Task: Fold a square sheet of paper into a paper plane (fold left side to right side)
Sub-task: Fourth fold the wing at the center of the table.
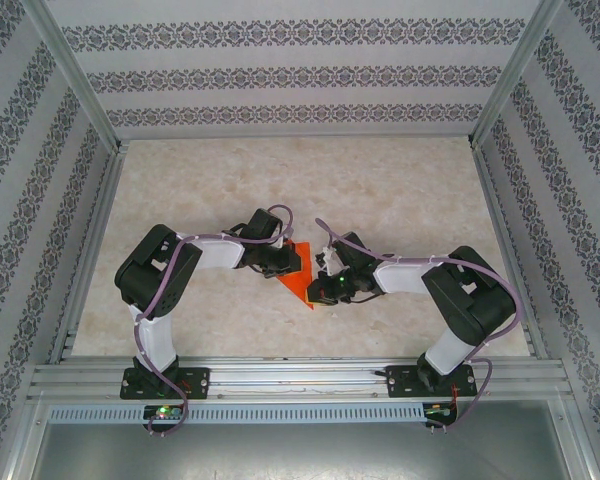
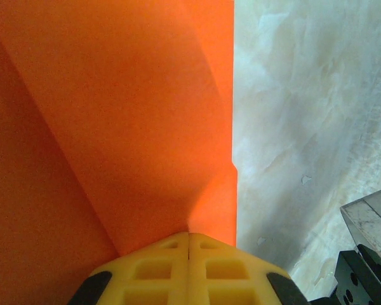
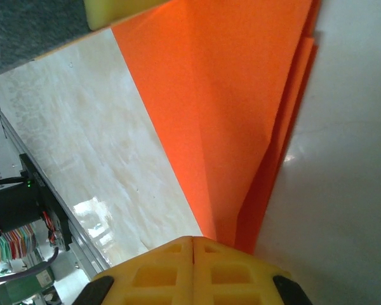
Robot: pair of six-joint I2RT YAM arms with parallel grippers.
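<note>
The orange-red sheet of paper [image 1: 298, 279] lies on the table between the two arms, folded into a layered, pointed paper plane shape whose sharp tip points at the near edge. My left gripper [image 1: 289, 262] is shut, and its yellow fingertips rest on the paper's far left part. In the left wrist view the paper [image 2: 127, 114] spreads out from under the gripper [image 2: 189, 234], with a crease running to the tips. My right gripper [image 1: 326, 286] is shut at the paper's near right edge. In the right wrist view the paper's narrow end [image 3: 235, 95] runs under the gripper [image 3: 193, 238].
The marble-look table [image 1: 400, 190] is ringed by patterned walls and a metal frame; a rail [image 1: 300, 380] crosses the near edge. The left gripper's yellow finger [image 3: 114, 9] shows at the top of the right wrist view, and part of the right arm [image 2: 368, 248] in the left wrist view.
</note>
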